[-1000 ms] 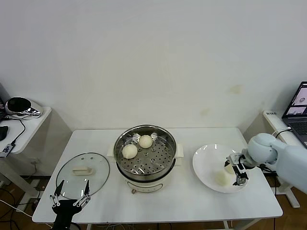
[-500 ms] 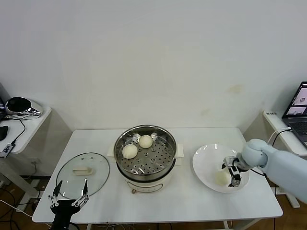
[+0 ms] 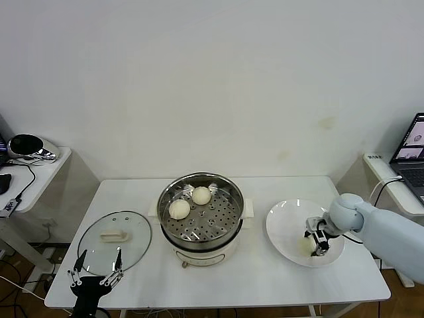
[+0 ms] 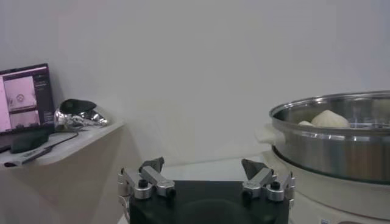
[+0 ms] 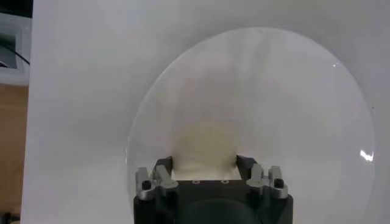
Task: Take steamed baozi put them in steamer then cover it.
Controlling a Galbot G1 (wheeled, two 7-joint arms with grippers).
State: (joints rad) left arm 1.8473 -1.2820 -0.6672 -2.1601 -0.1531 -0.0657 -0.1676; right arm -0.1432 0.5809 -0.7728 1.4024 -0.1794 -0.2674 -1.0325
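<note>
We see the right gripper (image 3: 315, 243) pinching a baozi (image 5: 204, 149) on the white plate (image 3: 285, 222). Two buns (image 3: 179, 209) sit in the steamer (image 3: 201, 245) (cover (image 3: 114, 242) alongside); the left gripper (image 3: 97, 268) hangs spread at the table's (image 3: 265, 278) front edge.

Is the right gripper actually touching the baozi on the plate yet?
Touching. In the right wrist view the right gripper has a finger pressed against each side of the baozi on the plate, with no gap showing.
</note>
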